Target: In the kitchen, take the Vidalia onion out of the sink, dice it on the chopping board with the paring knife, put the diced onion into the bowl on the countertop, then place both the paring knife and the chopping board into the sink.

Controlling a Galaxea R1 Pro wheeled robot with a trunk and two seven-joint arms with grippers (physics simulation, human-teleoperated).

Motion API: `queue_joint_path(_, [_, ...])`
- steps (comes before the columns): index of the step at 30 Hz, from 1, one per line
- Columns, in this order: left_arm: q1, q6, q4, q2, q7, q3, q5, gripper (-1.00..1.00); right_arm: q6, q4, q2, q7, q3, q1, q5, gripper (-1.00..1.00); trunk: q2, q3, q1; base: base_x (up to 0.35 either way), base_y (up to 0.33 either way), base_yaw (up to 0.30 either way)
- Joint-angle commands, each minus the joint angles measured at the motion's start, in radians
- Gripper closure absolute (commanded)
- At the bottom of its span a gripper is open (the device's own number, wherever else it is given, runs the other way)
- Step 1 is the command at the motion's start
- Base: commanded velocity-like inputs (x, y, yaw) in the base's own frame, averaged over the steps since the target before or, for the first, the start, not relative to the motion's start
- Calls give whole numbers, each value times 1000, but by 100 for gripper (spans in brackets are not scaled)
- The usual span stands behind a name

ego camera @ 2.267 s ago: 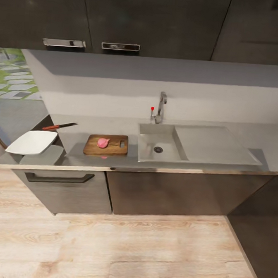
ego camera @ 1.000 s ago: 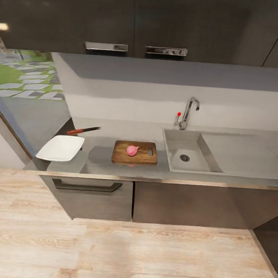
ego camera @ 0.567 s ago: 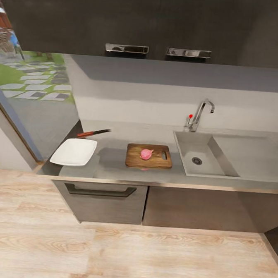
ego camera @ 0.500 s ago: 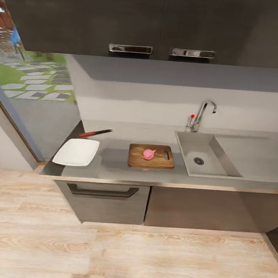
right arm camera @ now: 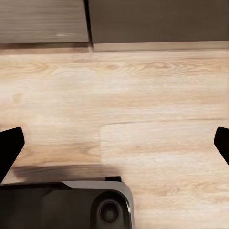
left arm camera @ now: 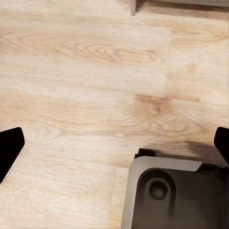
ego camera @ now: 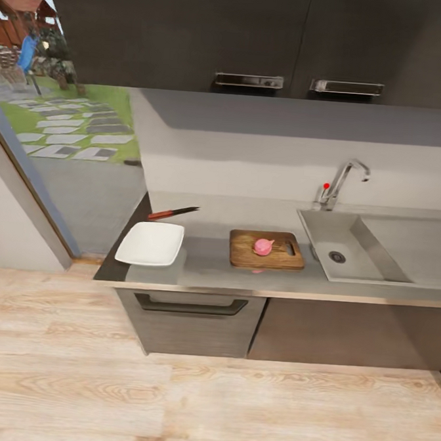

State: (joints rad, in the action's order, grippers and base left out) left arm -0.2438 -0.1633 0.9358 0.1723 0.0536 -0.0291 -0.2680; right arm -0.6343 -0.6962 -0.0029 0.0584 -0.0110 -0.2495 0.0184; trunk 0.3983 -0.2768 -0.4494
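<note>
Head view: the grey bench (ego camera: 210, 269) runs across the frame over dark cabinet fronts, with wood floor (ego camera: 201, 403) in front of it. The board (ego camera: 266, 250) lies flat on the bench, just beside the sink (ego camera: 350, 252) on its left. The onion (ego camera: 263, 246), pink, rests on the board near its middle. The onion's small pink reflection shows on the bench at the board's front edge. The bowl (ego camera: 151, 244) sits at the left end of the bench, well apart from the board. The knife (ego camera: 173, 212) lies on the bench just behind the bowl, handle toward the left, blade pointing toward the board. The tap (ego camera: 345, 183) stands behind the basin, with a red knob at its base. The basin holds nothing but its round drain.

Left wrist view: the left hand (left arm camera: 114, 143) points down at the floor, its two dark fingertips (left arm camera: 9, 148) at opposite edges of the frame, spread wide and holding nothing. Part of the robot's dark base (left arm camera: 176, 195) lies below it.

Right wrist view: the right hand (right arm camera: 114, 143) is likewise spread wide and empty over the floor, facing the cabinet base (right arm camera: 114, 21). Both hands are low and well apart from the bench and every item on it.
</note>
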Motion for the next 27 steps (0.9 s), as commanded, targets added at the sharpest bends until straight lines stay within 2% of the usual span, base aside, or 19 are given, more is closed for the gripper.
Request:
queue_joint_path(1, [0, -2, 1, 1, 5, -3, -5, -100, -1, -2, 0, 3, -1, -1, 2, -100, 2, -1, -1, 0, 307, 0])
queue_joint_path(19, [0, -3, -5, 0, 5, -3, -5, -100, -1, -2, -2, 3, -1, -1, 2, -100, 2, -1, -1, 0, 307, -2])
queue_joint_path(27, [0, -3, -5, 0, 5, -3, -5, -100, -1, -2, -2, 3, -1, -1, 2, -100, 2, -1, -1, 0, 307, -192])
